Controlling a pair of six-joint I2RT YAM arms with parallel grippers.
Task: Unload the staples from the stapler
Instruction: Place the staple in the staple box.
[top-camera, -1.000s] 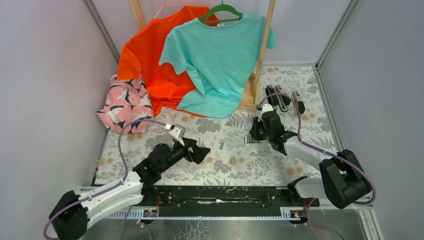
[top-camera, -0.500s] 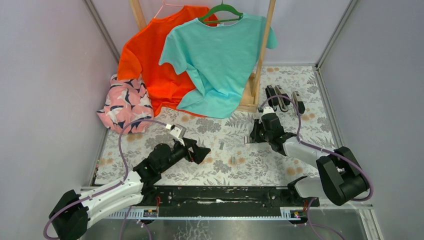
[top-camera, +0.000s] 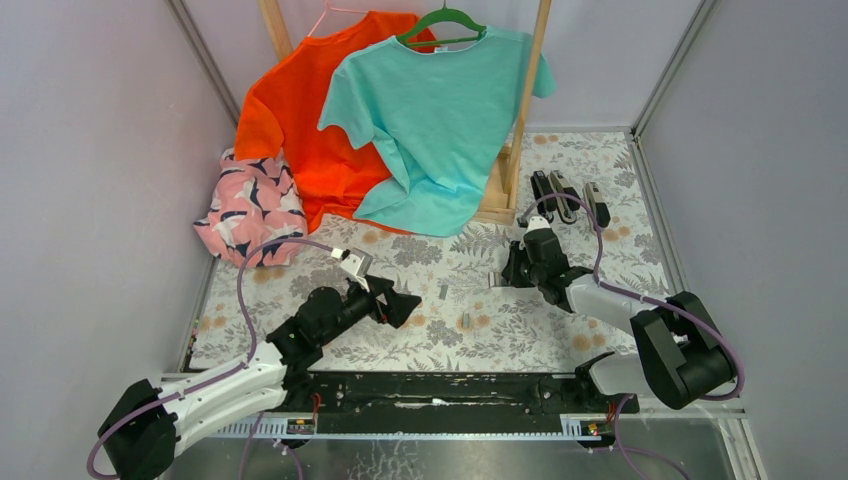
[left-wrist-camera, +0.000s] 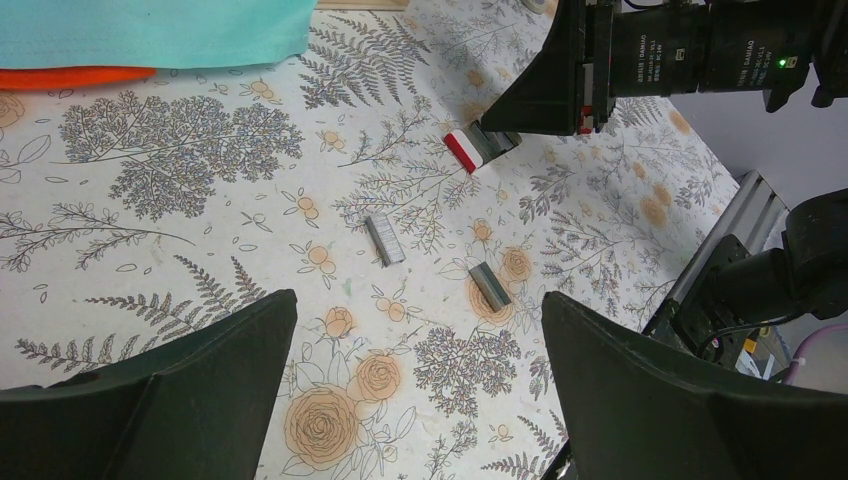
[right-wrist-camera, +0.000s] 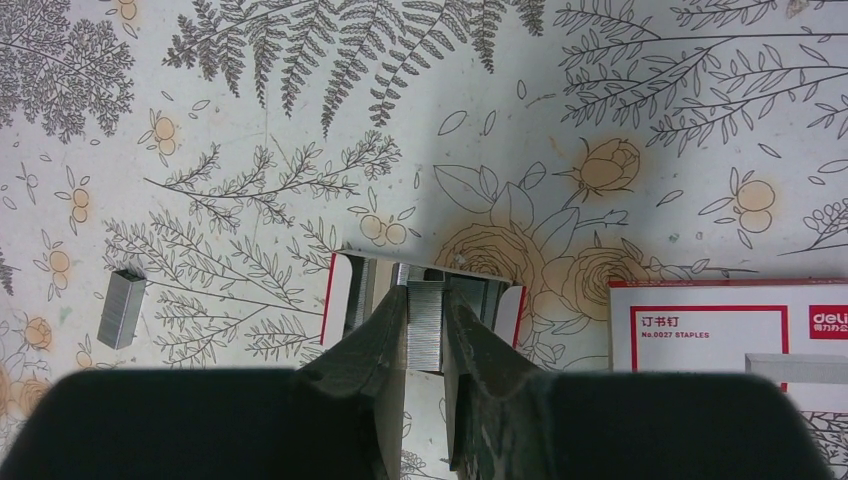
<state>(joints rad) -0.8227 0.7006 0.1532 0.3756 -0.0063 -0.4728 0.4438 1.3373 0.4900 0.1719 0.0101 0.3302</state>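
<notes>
My right gripper (right-wrist-camera: 425, 297) pinches a staple strip (right-wrist-camera: 427, 335) over the small open tray (right-wrist-camera: 343, 285); my left gripper (left-wrist-camera: 415, 320) hangs wide open to the left of a loose strip (left-wrist-camera: 384, 240).

A robot test cell was shown. It was enclosed by plain grey panels (top-camera: 90, 150) around a floral-printed tabletop (top-camera: 520, 338).

Bare flowered surface (top-camera: 420, 340) lies open in the middle, broken only by two small staple strips (left-wrist-camera: 384, 240) lying flat. At the back, hanging shirts (top-camera: 430, 120) and a wooden rack (top-camera: 520, 130) block passage. Staplers (top-camera: 565, 195) crowd the far right corner, a pink cloth bundle (top-camera: 250, 210) the far left.
</notes>
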